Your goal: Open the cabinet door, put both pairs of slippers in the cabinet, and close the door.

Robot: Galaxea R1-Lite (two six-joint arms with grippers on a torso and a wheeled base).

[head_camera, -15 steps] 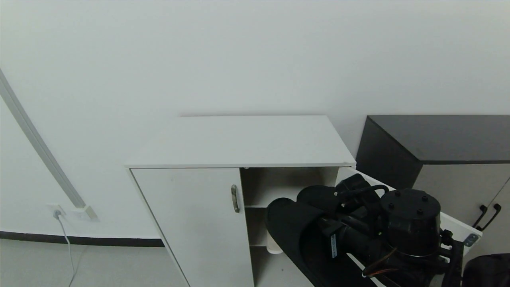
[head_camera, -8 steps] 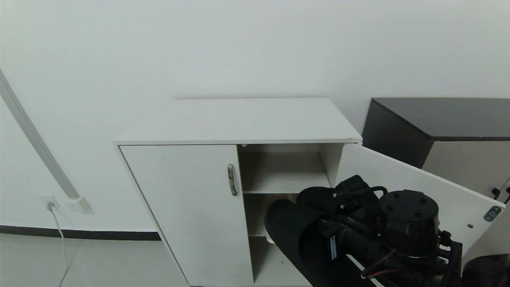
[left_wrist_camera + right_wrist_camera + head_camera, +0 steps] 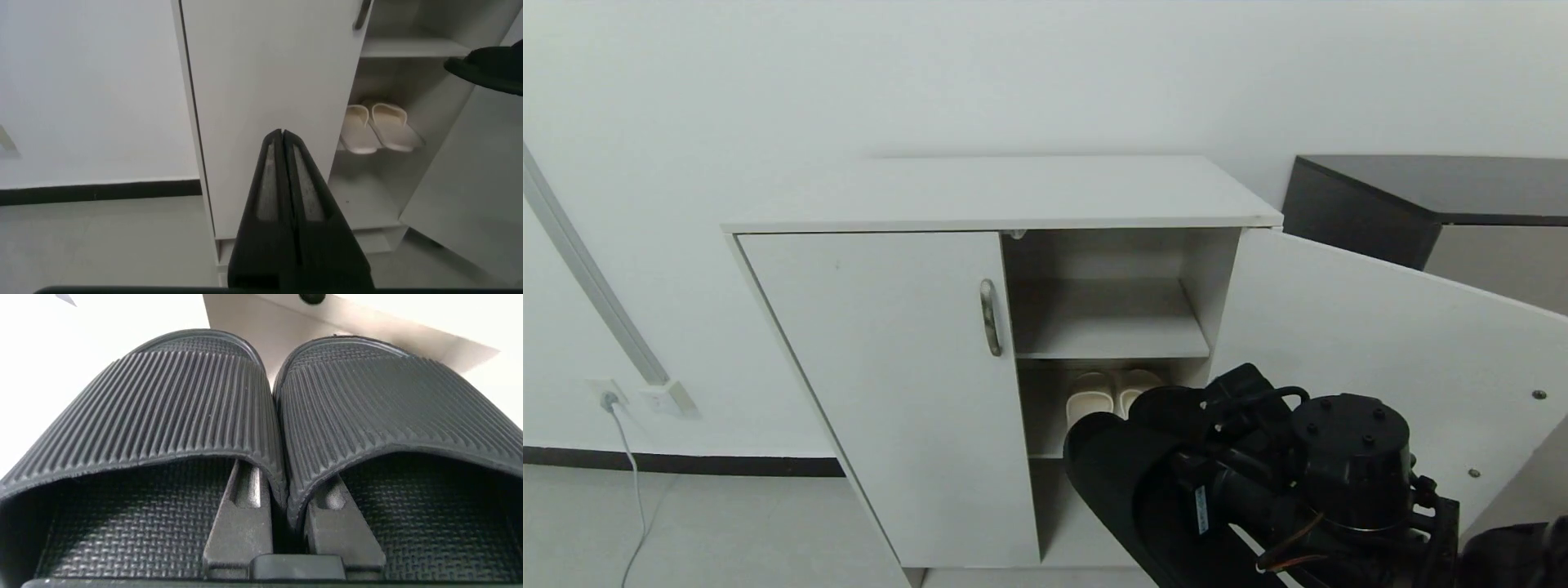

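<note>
- Since a second ago the head camera has moved, so the white cabinet (image 3: 996,192) sits higher in the head view and more of its inside shows; against the cabinet, the right arm and its load now stand lower, level with the second shelf.
- Right pincer (image 3: 286,508) is clamped on the pair of black slippers (image 3: 1127,465): one finger reaches under each strap, and the two touching inner edges are squeezed between them.
- The black slippers lie side by side with soles down, straps just beyond the fingers, toes pointing away from the wrist toward the cabinet opening.
- They hang in front of the open right half of the cabinet, between the closed left door (image 3: 882,384) and the swung-out right door (image 3: 1380,327). I cannot tell whether the toes are past the cabinet's front edge.
- A beige pair of slippers (image 3: 1104,394) rests side by side on the second shelf, just behind the black toes in the head view.
- Left pincer (image 3: 282,143) is empty, its fingers pressed flat together, facing the closed left door low down and well apart from both pairs.
- A metal handle (image 3: 989,317) sits on the closed door's inner edge.
- A black cabinet (image 3: 1421,196) stands beyond the open door, and a wall socket (image 3: 605,398) with a cable is near the floor to the left.
</note>
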